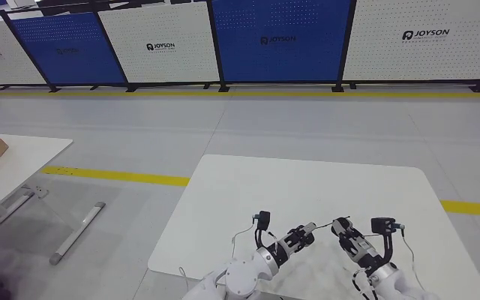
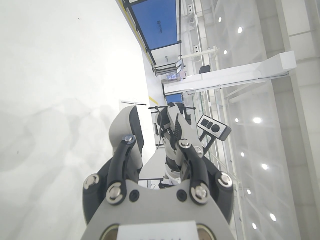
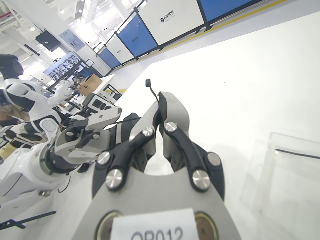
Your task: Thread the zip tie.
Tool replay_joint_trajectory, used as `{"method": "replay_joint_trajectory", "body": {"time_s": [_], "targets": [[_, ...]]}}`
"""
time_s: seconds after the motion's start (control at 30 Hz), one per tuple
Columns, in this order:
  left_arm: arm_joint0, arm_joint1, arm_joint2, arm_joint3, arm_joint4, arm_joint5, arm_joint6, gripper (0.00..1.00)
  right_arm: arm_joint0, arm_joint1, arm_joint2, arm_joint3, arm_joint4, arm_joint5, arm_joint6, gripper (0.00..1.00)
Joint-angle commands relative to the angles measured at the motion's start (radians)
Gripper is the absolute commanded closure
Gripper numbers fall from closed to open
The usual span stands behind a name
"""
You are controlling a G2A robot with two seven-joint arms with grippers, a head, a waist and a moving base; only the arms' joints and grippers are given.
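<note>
The zip tie is a thin black strip. My right gripper is shut on it, with the square head sticking out past the fingertips. The tail runs sideways toward my left gripper. In the top view both grippers sit near the white table's front edge: the left gripper faces the right gripper, with the zip tie stretched between them. In the left wrist view my left gripper stands open, and the zip tie crosses just beyond its fingertips.
A clear tray on the table beside my right gripper holds another black zip tie. A second white table stands at the far left. Blue and white partition panels line the back.
</note>
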Motion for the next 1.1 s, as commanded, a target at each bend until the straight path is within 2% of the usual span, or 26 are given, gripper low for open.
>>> {"method": "replay_joint_trajectory", "body": {"time_s": [0.0, 0.23, 0.63, 0.8, 1.07], "targets": [[-0.001, -0.001, 0.001, 0.001, -0.002, 0.0, -0.004, 0.76, -0.001, 0.0, 0.0, -0.002, -0.004, -0.002, 0.0, 1.0], [-0.009, -0.002, 0.004, 0.004, -0.014, 0.009, -0.031, 0.8, -0.004, -0.001, 0.0, -0.007, -0.016, -0.006, 0.002, 1.0], [-0.015, -0.005, 0.004, 0.017, -0.024, 0.004, -0.027, 0.9, -0.006, -0.004, 0.001, -0.008, -0.028, -0.011, 0.003, 1.0], [-0.014, -0.005, 0.002, 0.022, -0.024, -0.001, -0.026, 1.0, -0.008, -0.004, 0.003, -0.008, -0.033, -0.015, 0.002, 1.0], [-0.014, -0.005, 0.004, 0.027, -0.016, -0.006, -0.032, 1.0, -0.01, -0.005, 0.005, -0.007, -0.04, -0.019, 0.005, 1.0]]}}
